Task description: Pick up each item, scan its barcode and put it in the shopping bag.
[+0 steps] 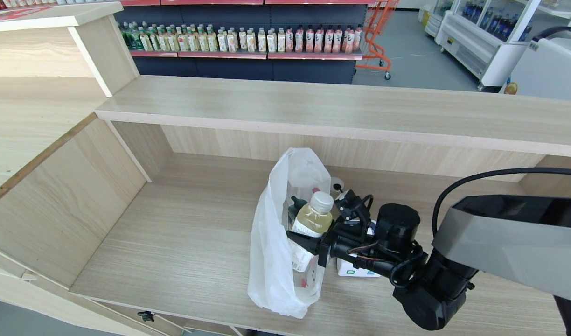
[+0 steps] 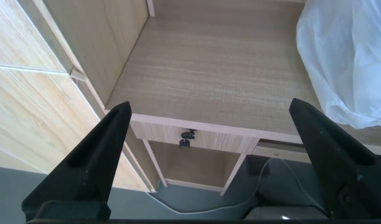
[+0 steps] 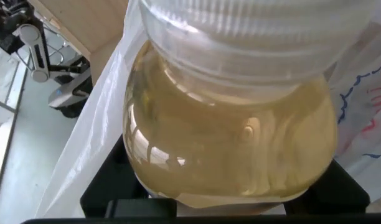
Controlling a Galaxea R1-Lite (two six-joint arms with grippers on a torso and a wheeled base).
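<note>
- I judge this to be the bagging step. My right jaws are clamped on the bottle (image 1: 313, 217), one on each side of its body just below the shoulder, and it sits in the open mouth of the shopping bag (image 1: 271, 252).
- The bottle's lower part shows in the bag's open mouth, while its neck and cap stand above the jaws, slightly tilted.
- Next I would lower it until it rests inside, part the jaws and back out without dragging the thin film along.
- The bottle is clear plastic holding pale yellow liquid, with a white ribbed cap and a white label band.
- A dark item (image 1: 296, 205) lies in the bag just beyond the jaws.
- A white box (image 1: 355, 269) sits on the tabletop (image 1: 183, 242) behind the jaws, under the wrist.
- My left jaws are wide apart with nothing between them, over the tabletop's front edge, with the bag off to one side.
</note>
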